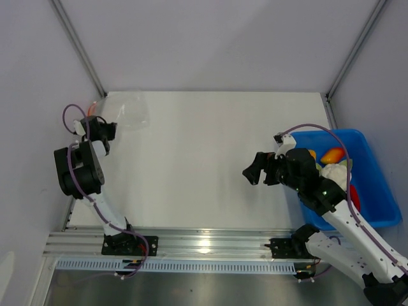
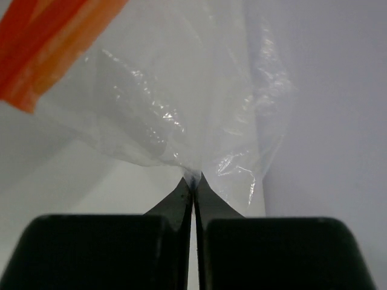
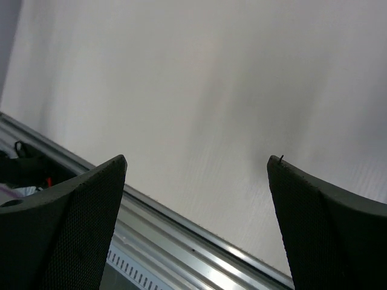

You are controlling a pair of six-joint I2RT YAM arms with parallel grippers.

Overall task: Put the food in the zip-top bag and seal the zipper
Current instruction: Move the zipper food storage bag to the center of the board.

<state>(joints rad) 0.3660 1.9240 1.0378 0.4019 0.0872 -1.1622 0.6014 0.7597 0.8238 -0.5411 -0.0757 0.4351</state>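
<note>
A: Item 1, left claw (image 2: 193, 178)?
B: Pinched fully closed on a fold of the bag (image 2: 157, 103). Bag just beyond tips, zipper (image 2: 54, 36) up-left of them.
A: Item 2, right claw (image 3: 196, 166)?
B: Wide open, holding nothing; bare table (image 3: 230, 90) ahead.
A: Item 3, food (image 1: 331, 156)?
B: Behind right claw, in bin (image 1: 376, 185), well apart from bag.
A: Risks?
B: Prob. thin film slipping from pinch. Can't tell if mouth's open; if not, food bounces off.

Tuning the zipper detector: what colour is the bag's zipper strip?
Orange-red zipper strip, clearest in the left wrist view.
</note>
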